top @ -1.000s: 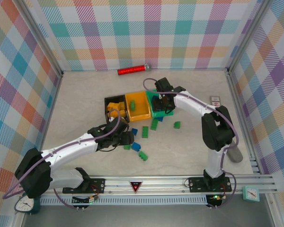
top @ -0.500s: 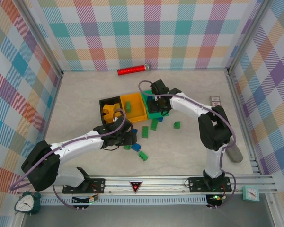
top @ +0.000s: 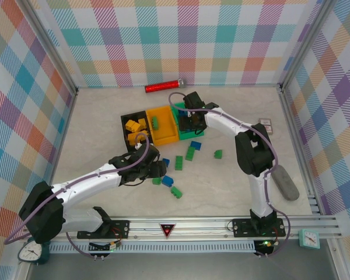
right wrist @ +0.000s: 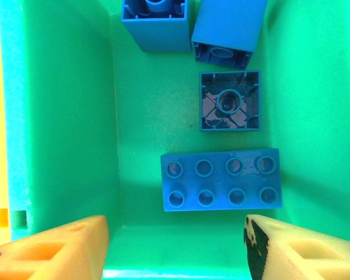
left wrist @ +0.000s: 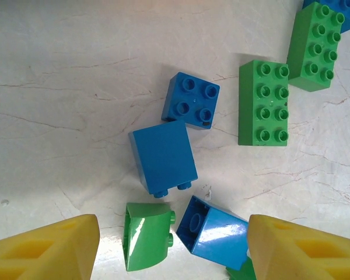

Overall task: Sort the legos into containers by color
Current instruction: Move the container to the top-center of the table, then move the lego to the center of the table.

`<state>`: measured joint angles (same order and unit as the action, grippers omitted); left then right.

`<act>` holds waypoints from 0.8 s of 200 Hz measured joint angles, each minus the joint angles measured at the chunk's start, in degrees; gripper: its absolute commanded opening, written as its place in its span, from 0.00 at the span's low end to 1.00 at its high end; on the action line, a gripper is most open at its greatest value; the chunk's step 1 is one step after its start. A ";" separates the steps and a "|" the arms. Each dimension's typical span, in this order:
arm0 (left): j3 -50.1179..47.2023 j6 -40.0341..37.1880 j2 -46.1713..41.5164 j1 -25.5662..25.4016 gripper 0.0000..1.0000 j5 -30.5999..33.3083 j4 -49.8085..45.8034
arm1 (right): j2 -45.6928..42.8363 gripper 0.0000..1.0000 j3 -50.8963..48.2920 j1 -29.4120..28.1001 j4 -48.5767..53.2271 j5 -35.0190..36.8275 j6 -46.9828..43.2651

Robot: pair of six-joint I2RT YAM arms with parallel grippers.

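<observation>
- Blue brick [left wrist: 216, 232] is lying tilted at lower centre, just right of midline between left gripper [left wrist: 172, 248] fingers, which are standing apart, empty.
- Right gripper [right wrist: 175, 245] is hovering spread over green bin [right wrist: 64, 116].

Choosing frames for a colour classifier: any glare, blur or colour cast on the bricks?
Left wrist: sharp, but white glare streaks the curved green brick and the tilted blue brick. Right wrist: blue bricks crisp in the green bin, but pale glare patches inside the upturned square one. Top external: even light, soft shadows, no blur.
</observation>
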<state>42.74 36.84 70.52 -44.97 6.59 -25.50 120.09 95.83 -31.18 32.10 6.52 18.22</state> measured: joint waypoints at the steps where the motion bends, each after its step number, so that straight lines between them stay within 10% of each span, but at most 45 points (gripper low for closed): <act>1: 0.00 0.02 0.00 0.00 0.67 0.00 0.00 | -0.07 0.64 -0.07 0.02 -0.02 -0.04 -0.02; 160: -0.17 0.00 2.62 -0.02 0.67 -0.76 0.66 | -17.46 0.66 -23.30 -0.35 0.07 -2.64 1.84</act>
<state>42.57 36.84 73.14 -44.99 5.82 -24.84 102.63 72.53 -31.53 32.16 3.88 20.05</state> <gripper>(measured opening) 0.674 0.660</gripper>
